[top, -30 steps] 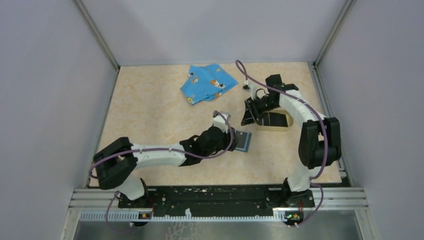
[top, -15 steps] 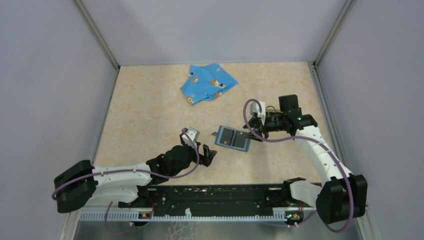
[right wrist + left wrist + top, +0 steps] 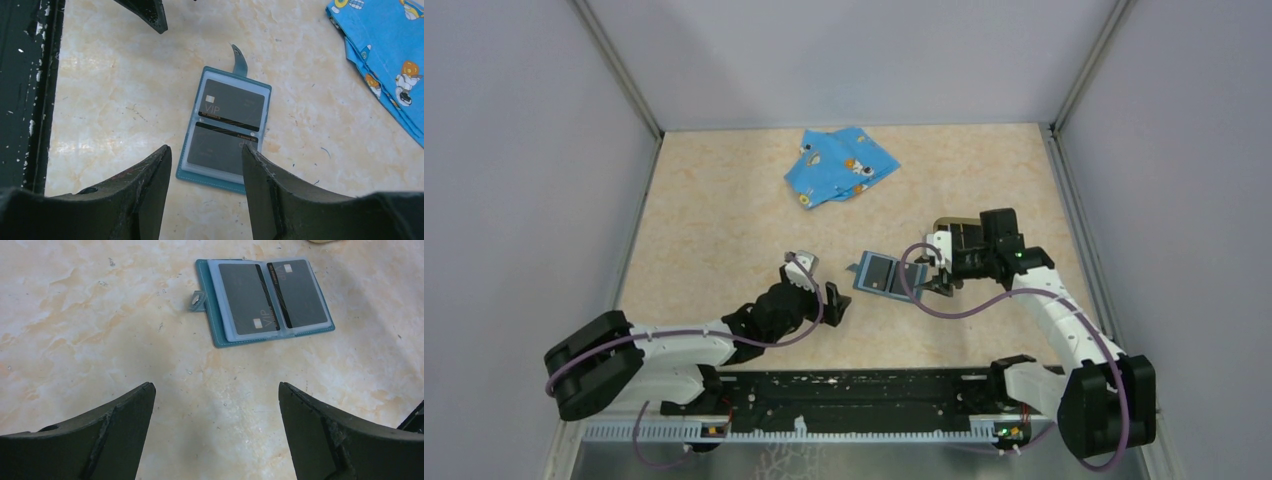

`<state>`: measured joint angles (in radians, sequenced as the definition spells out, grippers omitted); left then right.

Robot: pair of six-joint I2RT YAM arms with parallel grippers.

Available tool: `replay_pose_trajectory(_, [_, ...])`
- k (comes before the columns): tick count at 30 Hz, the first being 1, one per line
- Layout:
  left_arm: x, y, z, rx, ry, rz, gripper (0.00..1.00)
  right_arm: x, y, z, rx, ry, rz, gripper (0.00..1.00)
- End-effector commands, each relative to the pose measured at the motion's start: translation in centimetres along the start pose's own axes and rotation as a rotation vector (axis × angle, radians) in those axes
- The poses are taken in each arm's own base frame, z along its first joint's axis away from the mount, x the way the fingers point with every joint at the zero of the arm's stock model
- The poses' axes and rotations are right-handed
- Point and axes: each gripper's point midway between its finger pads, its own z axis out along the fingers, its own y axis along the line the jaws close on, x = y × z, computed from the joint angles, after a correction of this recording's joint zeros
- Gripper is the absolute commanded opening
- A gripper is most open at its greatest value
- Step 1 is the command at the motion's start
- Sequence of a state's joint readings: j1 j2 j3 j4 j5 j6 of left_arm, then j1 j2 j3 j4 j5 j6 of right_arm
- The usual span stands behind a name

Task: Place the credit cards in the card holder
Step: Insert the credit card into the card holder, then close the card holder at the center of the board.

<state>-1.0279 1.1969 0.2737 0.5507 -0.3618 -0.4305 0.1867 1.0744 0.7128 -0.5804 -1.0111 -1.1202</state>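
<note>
The left gripper (image 3: 215, 390) is spread wide; nothing is held. The right gripper (image 3: 206, 152) is parted and empty, over the card holder (image 3: 265, 300), which is laid open on the table (image 3: 100, 315) with the credit cards (image 3: 247, 297) inside.

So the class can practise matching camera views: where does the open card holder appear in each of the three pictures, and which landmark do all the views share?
Top external: the card holder lies open just right of and below the picture's centre.
Left wrist: upper middle, a little right of centre.
Right wrist: near the centre, reaching into the lower half.
Shared landmark: its closure tab, sticking out left in the top external and left wrist views and upward in the right wrist view.
</note>
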Motion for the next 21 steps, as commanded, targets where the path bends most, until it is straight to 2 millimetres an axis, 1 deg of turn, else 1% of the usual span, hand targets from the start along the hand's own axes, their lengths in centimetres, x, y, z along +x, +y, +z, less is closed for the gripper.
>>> replay_pose_trajectory(1, [-0.4, -0.7, 0.6, 0.072, 0.001, -0.023, 0.99, -0.6, -0.8, 0.0, 0.02, -0.025, -0.09, 0.55])
replay_pose_trajectory(8, [0.3, 0.5, 1.5, 0.031, 0.045, 0.013, 0.98, -0.1, -0.5, 0.2, -0.001, -0.017, -0.076, 0.56])
replay_pose_trajectory(11, [1.2, 1.2, 2.1, -0.014, 0.093, 0.044, 0.98, 0.0, -0.5, 0.2, -0.003, -0.016, -0.077, 0.56])
replay_pose_trajectory(15, [2.3, 1.4, 2.8, -0.036, 0.155, 0.06, 0.97, 0.1, -0.4, 0.3, -0.007, -0.015, -0.074, 0.56])
replay_pose_trajectory(21, [2.6, 1.8, 3.6, -0.094, 0.188, 0.05, 0.97, 0.3, -0.4, 0.4, -0.01, -0.011, -0.069, 0.56])
